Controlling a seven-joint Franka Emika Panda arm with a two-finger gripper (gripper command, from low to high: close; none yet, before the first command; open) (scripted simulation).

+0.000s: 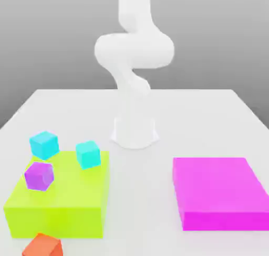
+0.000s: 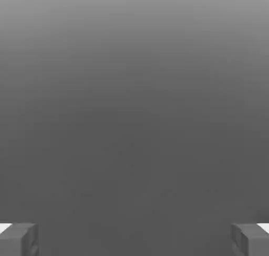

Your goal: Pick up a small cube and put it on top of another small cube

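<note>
Your jaws (image 2: pixel 135 239) stand wide apart in the hand view with nothing between them, and you'll have to bring them round to the cubes. The orange-red cube (image 1: pixel 43 245) sits at the near edge of the exterior view, in front of the yellow-green block (image 1: pixel 58 223). Judging by its plain matte faces, it should be light, stiff and not too slippery; square up to two opposite side faces, grip around mid-height, and leave its underside free for stacking.
</note>
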